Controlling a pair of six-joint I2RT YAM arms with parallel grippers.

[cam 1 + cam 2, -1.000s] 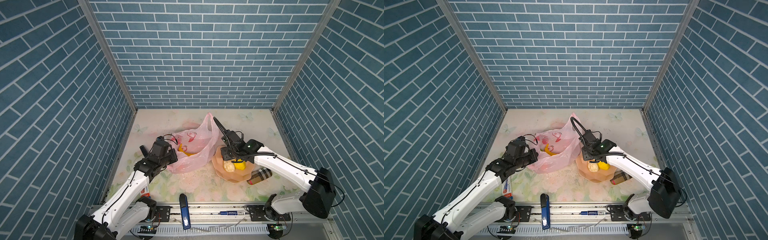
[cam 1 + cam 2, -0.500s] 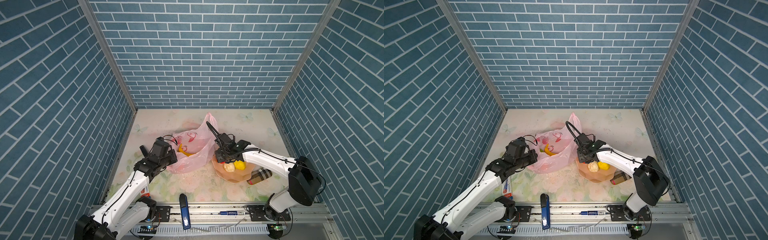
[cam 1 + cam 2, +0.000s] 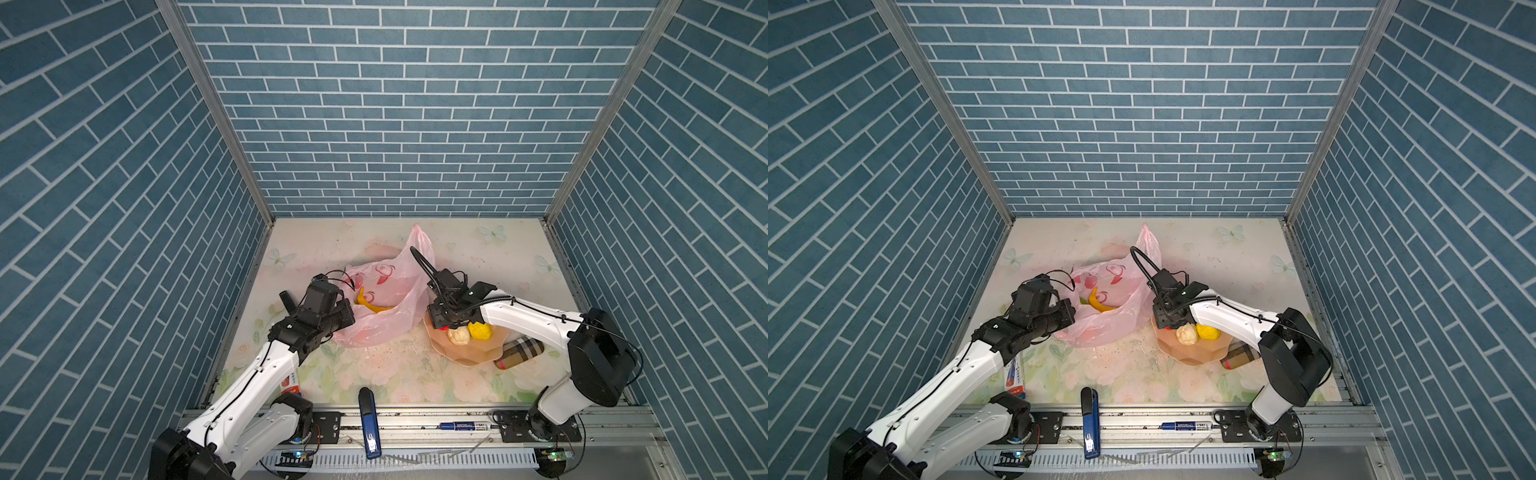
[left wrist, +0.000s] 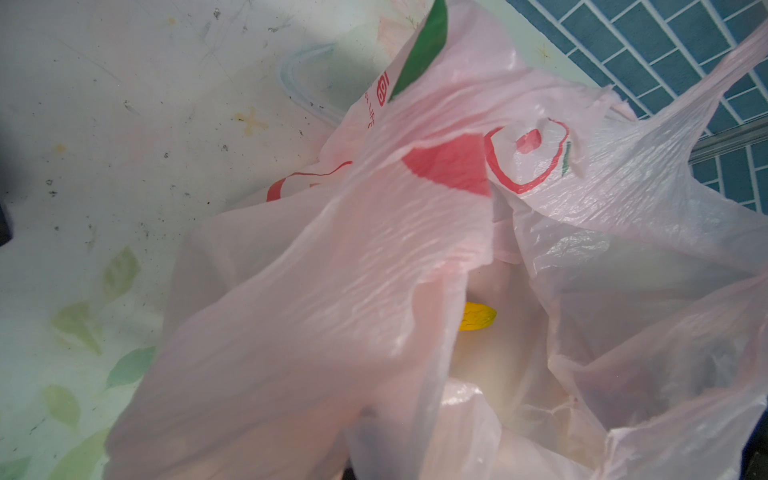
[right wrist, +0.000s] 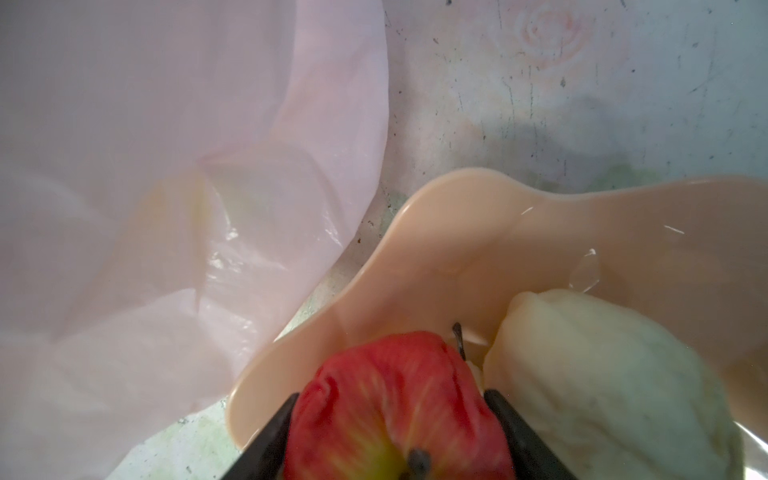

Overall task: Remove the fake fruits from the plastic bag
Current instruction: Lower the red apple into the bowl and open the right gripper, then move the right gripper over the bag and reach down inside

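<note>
The pink translucent plastic bag [image 3: 386,291] [image 3: 1117,299] lies mid-table with its mouth gaping. A yellow banana [image 3: 372,306] [image 3: 1100,306] and a bit of a green fruit [image 3: 1084,300] show inside it. My left gripper [image 3: 347,318] [image 3: 1069,313] is shut on the bag's left rim; in the left wrist view the bag film [image 4: 374,291] hides its fingers. My right gripper [image 5: 390,395] [image 3: 440,322] hangs low over the peach plate [image 5: 457,232] [image 3: 473,353]. Its fingers press both sides of a red fruit [image 5: 395,407]. A cream fruit [image 5: 602,374] [image 3: 458,335] and a yellow fruit [image 3: 480,330] rest on the plate.
A plaid cylinder [image 3: 519,353] lies against the plate's right side. A blue stapler [image 3: 369,419] sits at the front edge and a pen [image 3: 465,425] on the rail. A red-and-white tube [image 3: 291,382] lies under the left arm. The bag [image 5: 166,166] nearly touches the plate.
My right gripper has moved left and down to the plate's bag-side edge, carrying the red fruit. The left arm and the bag have stayed put.
</note>
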